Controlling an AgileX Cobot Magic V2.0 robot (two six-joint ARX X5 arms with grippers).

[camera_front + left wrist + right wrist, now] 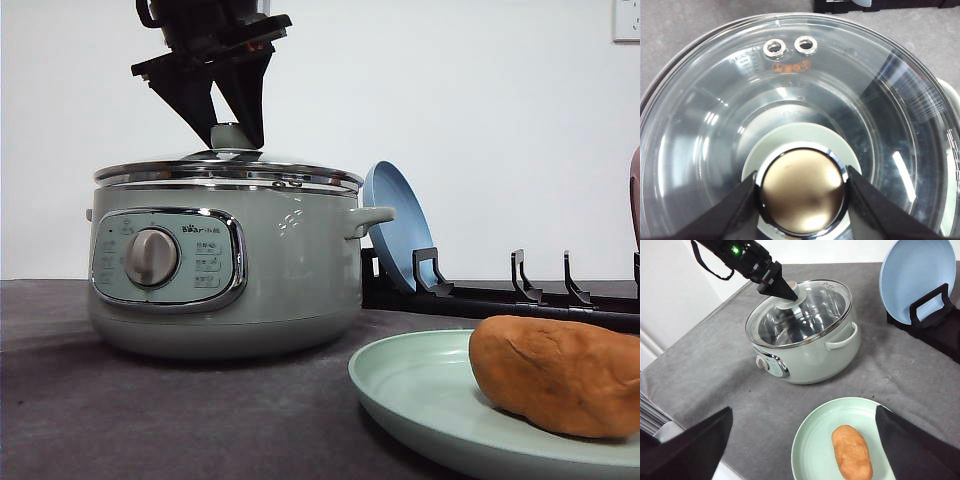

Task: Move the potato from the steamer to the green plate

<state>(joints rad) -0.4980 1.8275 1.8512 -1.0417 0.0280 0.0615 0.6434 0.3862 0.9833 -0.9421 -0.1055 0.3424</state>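
Observation:
The potato [560,375] [852,452] lies on the green plate [410,390] [812,450] at the front right of the table. The sage-green steamer [290,270] [810,355] stands at the left with its glass lid [790,100] seated on it. No food shows through the glass in the left wrist view. My left gripper [232,130] [801,172] [787,292] comes down from above, shut on the lid's knob [802,192], one finger on each side. My right gripper [804,411] hangs open high over the green plate, nothing held.
A blue plate [395,225] [917,275] stands on edge in a black dish rack [500,295] [935,320] behind and to the right of the steamer. Grey cloth covers the table. A white wall lies behind, and the table's edge runs along the left in the right wrist view.

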